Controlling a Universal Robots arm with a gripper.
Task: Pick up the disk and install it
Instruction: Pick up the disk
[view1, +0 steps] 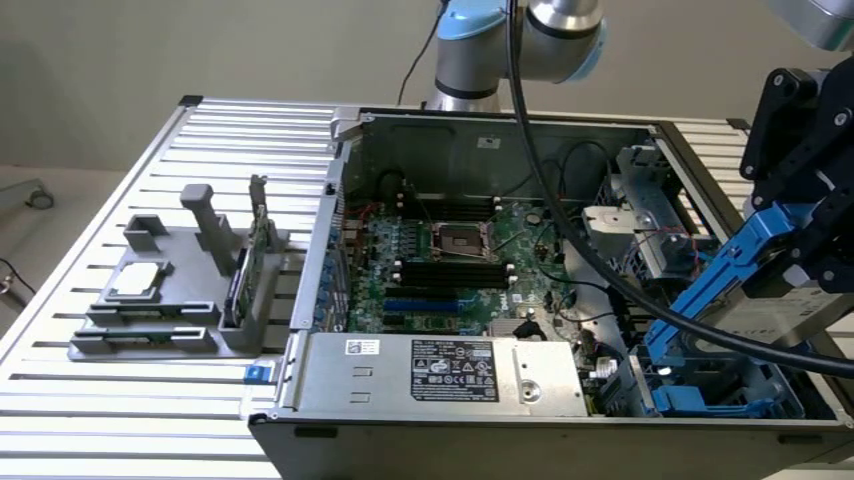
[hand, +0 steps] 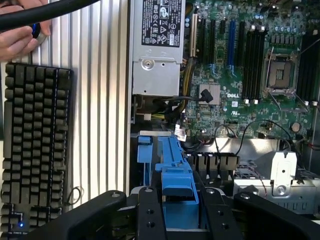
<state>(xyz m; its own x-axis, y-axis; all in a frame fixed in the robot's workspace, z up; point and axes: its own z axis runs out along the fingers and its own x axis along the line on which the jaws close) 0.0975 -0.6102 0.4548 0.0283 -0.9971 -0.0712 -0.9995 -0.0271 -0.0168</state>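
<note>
Holding the disk (view1: 778, 312), a flat rectangular silver metal hard drive framed by blue plastic carrier rails, above the near corner of the open grey metal computer case (view1: 327, 200) at the exterior view's right. Grips it with the jaws clamped on the blue rails, a black finger (hand: 150, 215) pressed to each side and the blue carrier end (hand: 177, 182) squeezed between. Judged a side grip, chosen to leave the lower end free for entry and to spare the flat faces from pressure.

Carries the disk above the blue plastic drive bay guides (view1: 701, 400); cannot tell contact from clearance at the lower end. Positions it to the exterior view's right of the green motherboard (view1: 454, 270) and the silver power supply box (view1: 441, 365).

Orients the long axis steeply tilted: lower end pointing down toward the bay and the exterior view's left, upper end rising toward the exterior view's right. Suggests an angled entry into the bay; cannot confirm alignment with the guides.

Leaves untouched the grey plastic holder (view1: 147, 340) on the ribbed aluminium counter (view1: 80, 420), with a small square silver chip (view1: 140, 282) lying flat and a thin green circuit card (view1: 240, 285) standing upright in it, well apart from the disk. Shows also a black keyboard (hand: 35, 145) on the counter beside the case and a person's hand (hand: 20, 35) near a thick black cable (hand: 45, 12).
</note>
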